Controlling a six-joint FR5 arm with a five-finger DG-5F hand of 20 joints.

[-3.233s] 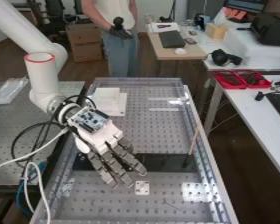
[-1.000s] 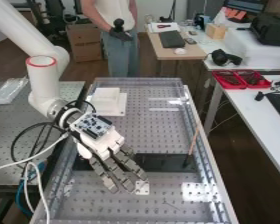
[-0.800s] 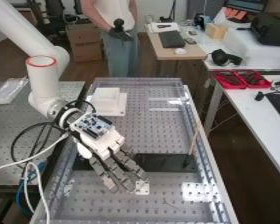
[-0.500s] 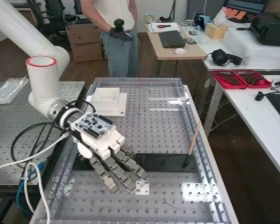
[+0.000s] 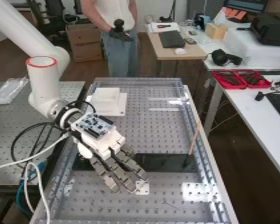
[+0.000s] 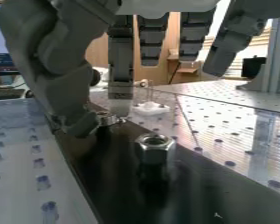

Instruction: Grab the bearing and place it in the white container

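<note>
The white-backed hand with dark grey fingers has the tip of its thumb and one finger pinching the small silver ring-shaped metal bearing. In the wrist view the thumb tip covers one side of the bearing, and its centre is hard to make out. Whether its underside touches the glossy black flat strip cannot be told. The bases of the fingers are cut off by that view's edge, and in the high view the fingers cover part of the strip.

What shows of the bearing is a low, shiny, rounded band with bright glints, lying over the strip with a dark reflection beneath. A silver hexagonal metal piece, with a round hole in its upper face, stands upright on the strip near the bearing, apart from the thumb.

In the high view the thick white jointed arm comes in from the upper left and slopes down to the hand, whose fingers point down and forward over the perforated grey metal table. The square white container sits on that table farther back, well apart from the fingers
</note>
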